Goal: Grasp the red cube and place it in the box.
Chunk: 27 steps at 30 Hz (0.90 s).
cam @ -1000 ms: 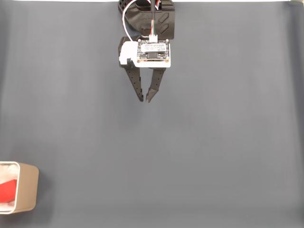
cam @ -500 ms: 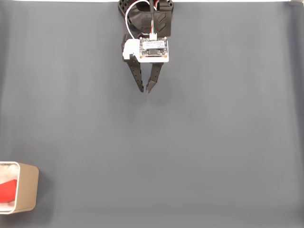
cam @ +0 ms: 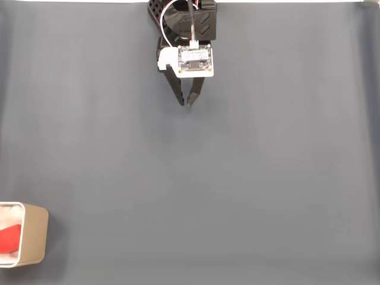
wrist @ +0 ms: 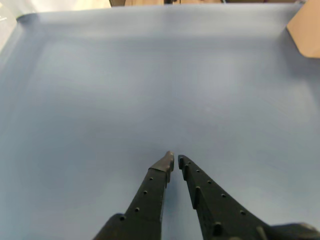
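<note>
Grey matting (cam: 249,178) is spread over almost the whole fixed view, and it is seen as a bluish sheet (wrist: 125,90) in the wrist view. At the top centre of the fixed view the arm (cam: 191,24) is seen, with a white circuit board (cam: 196,61) mounted on it. Below the board the gripper (cam: 185,105) is pointed down the frame; its fingers are drawn nearly together with nothing between them, and in the wrist view (wrist: 174,159) only a thin slit is left at the tips. In the lower left corner of the fixed view the box (cam: 37,240) is cut by the frame edge, and the red cube (cam: 9,238) is seen lying inside it, against the white interior. A tan corner (wrist: 306,27) at the upper right of the wrist view is probably that box.

With the cube inside the box and the gripper well apart from both, the placing step is judged done. No further grasp seems called for; at most, a rest pose is to be settled into.
</note>
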Motion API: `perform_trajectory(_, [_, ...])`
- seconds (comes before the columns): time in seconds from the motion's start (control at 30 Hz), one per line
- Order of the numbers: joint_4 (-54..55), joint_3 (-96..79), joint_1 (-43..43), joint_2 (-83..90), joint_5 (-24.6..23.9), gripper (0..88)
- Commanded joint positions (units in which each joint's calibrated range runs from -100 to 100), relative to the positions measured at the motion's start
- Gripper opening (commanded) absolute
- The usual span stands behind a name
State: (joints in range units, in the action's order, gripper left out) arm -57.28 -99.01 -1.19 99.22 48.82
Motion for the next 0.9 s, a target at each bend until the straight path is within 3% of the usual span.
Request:
perform_trajectory(0.0, [-3.79,-0.81,-0.52,0.61,-1.27,0.0])
perform_trajectory(0.47, [-16.82,-0.81,-0.87,0.69,-1.66,0.0])
perform_trajectory(0.87, [-18.29,-0.81,-0.09,0.69,-1.03,0.3])
